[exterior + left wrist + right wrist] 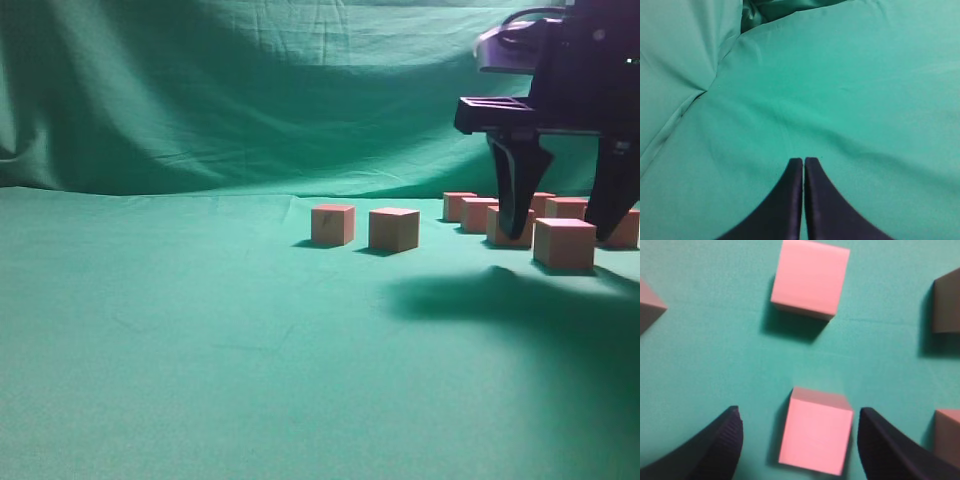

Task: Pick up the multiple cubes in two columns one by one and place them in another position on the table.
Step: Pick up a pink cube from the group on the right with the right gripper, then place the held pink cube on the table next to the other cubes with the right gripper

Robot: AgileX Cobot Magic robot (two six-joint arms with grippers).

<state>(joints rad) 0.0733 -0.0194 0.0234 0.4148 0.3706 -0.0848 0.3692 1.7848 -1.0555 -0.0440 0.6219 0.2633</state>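
Right gripper (797, 440) stands wide, fingers either side of the nearest cube (815, 436) without touching it. That cube sits on the table (200, 350) toward its right edge, front of the two columns. Left gripper (803, 162) is closed, empty, over bare cloth.

Two cubes (364, 227) left, cluster (520, 215) right on table (200, 350), perhaps seven
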